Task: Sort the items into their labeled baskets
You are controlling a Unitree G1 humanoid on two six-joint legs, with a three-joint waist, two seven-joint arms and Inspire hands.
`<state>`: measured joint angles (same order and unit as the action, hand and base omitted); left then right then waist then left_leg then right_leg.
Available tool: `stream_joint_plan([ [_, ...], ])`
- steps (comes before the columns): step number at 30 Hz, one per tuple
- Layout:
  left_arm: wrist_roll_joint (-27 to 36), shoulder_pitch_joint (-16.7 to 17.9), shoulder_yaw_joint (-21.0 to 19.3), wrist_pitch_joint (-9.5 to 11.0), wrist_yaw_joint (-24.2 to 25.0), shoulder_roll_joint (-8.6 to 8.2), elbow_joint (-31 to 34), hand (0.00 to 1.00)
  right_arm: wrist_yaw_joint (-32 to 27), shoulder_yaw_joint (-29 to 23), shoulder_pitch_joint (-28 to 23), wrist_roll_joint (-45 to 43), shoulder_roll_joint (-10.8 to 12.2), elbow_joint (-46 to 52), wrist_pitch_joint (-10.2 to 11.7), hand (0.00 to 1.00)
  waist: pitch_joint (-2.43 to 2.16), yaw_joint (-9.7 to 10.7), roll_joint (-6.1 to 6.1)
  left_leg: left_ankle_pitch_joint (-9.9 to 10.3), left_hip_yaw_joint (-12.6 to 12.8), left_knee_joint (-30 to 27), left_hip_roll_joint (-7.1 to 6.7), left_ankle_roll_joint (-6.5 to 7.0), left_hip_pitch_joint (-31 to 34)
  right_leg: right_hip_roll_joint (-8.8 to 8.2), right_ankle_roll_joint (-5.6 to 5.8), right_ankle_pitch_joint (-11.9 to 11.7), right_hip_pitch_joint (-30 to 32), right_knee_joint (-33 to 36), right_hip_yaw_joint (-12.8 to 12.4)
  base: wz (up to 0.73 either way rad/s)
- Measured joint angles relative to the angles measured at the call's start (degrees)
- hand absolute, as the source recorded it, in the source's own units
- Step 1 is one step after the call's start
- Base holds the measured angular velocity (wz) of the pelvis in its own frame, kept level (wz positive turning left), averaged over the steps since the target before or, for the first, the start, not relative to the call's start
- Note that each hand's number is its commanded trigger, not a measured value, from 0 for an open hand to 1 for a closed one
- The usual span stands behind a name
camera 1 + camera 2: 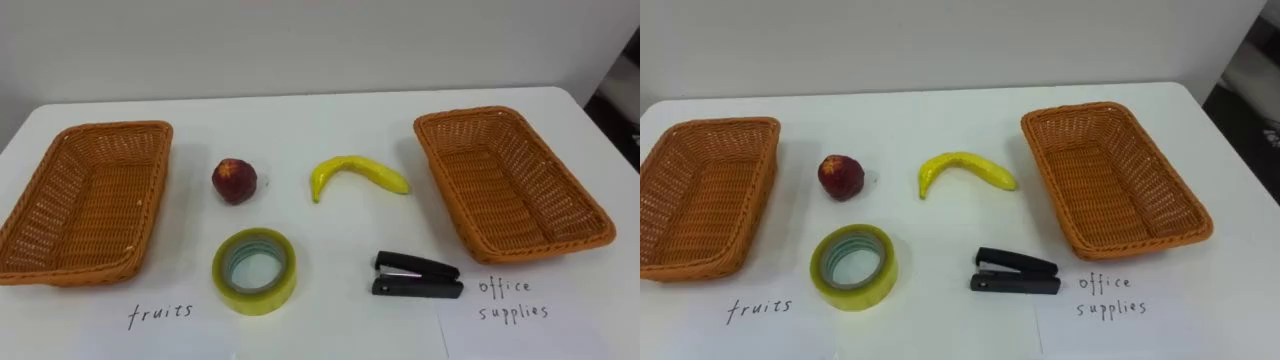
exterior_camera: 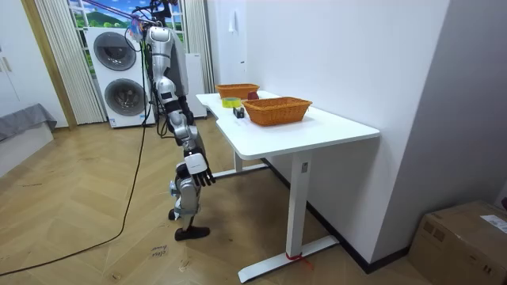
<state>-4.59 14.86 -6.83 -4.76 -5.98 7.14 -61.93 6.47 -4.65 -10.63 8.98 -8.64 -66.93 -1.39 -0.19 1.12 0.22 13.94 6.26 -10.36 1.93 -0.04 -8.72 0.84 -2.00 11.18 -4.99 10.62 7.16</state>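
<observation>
Left eye view: nothing is judged sorted yet. On the desk (image 1: pixel 330 120) the left basket (image 1: pixel 150 190) lies empty; next are seen the apple (image 1: pixel 234 181), far, and tape roll (image 1: pixel 283 283), near; then the banana (image 1: pixel 355 172), far, and stapler (image 1: pixel 417 277), near; the right basket (image 1: pixel 500 190) is empty too. All four are left to move. In the room view the right hand (image 2: pixel 196 168) is hung low, fingers loosely straight, holding nothing.

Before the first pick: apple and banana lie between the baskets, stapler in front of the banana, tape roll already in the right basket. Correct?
No. The tape roll is not in the right basket, which is empty; the left eye view shows it on the table in front of the apple. The banana and stapler lie as you say.
</observation>
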Motion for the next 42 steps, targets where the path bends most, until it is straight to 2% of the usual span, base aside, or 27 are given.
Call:
stream_joint_plan([
  [15, 0.0, 0.2, 0.0, -0.2, 0.0, 0.05, 0.0, 0.00, 0.0, 0.1, -0.1, 1.9, 0.0, -0.4, -0.1, 0.00, 0.07, -0.1, -0.06, 0.1, -0.1, 0.1, 0.13, -0.05, 0.2, 0.14, 0.00, -0.2, 0.0, 0.0, -0.3, 0.00],
  [19, 0.0, 0.2, 0.0, -0.3, 0.2, 0.02, 0.0, 0.00, -0.1, 0.1, -0.1, 4.4, 0.0, -0.8, -1.0, 0.00, 0.07, -0.1, -0.06, 0.1, 0.5, 0.5, 0.39, -0.20, 0.0, 0.40, -0.16, -0.3, 0.1, 0.0, -0.7, -0.05],
  [26, 0.6, 0.3, 0.0, -1.6, 0.4, 0.17, 0.0, 0.00, -3.2, -0.2, -0.8, 7.1, 0.2, -2.4, -1.4, 0.00, 0.06, 0.3, -0.17, 0.1, 1.0, 0.6, 0.24, -0.20, -0.1, 0.30, -0.06, -0.3, 0.2, -0.1, -1.2, -0.03],
  [34, 0.4, 0.4, -4.4, -2.9, -0.1, 0.50, 0.1, 0.00, -8.4, -4.5, -3.5, 9.2, 0.0, -2.3, -3.2, 0.00, 0.07, 0.5, -0.72, 0.1, 1.4, 1.0, 0.33, -0.20, -0.8, 0.38, -0.02, -0.1, 0.0, 0.1, -1.6, -0.02],
  [42, 0.4, 0.8, -8.9, -2.9, -0.1, 1.31, 0.3, 0.00, -12.4, -13.5, -5.4, 10.6, -0.3, -2.2, -4.2, 0.00, 0.05, 2.4, -1.43, 0.2, 1.7, 2.0, 0.35, -0.19, -1.0, 0.51, -0.01, 0.0, 0.2, 0.3, -1.9, 0.00],
])
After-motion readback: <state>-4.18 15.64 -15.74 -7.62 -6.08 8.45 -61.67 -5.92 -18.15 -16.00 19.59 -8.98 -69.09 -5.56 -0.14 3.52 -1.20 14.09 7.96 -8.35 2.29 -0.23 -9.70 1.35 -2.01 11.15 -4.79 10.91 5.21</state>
